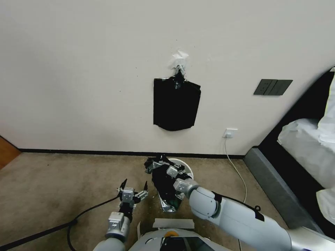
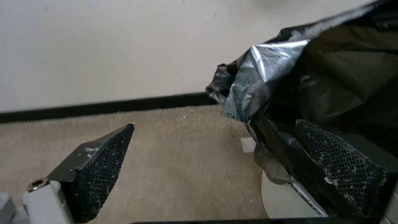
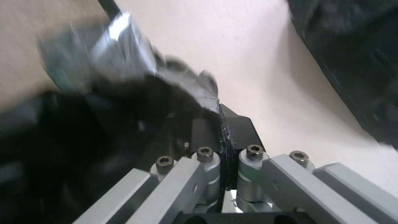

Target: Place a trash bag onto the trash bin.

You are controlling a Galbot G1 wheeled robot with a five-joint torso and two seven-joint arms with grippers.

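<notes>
The right gripper (image 1: 164, 167) is clamped on an edge of the trash bag (image 1: 166, 190), its pads pressed together with the film pinched between them; the left gripper (image 1: 133, 188) stands just beside the bag with fingers spread wide and nothing between them. From the right fingers the bag hangs downward, long axis roughly vertical, draped over the near side of the trash bin (image 1: 186, 168). The film is glossy black and crumpled, with silvery creases.

Even soft light; wrist views blurred
</notes>
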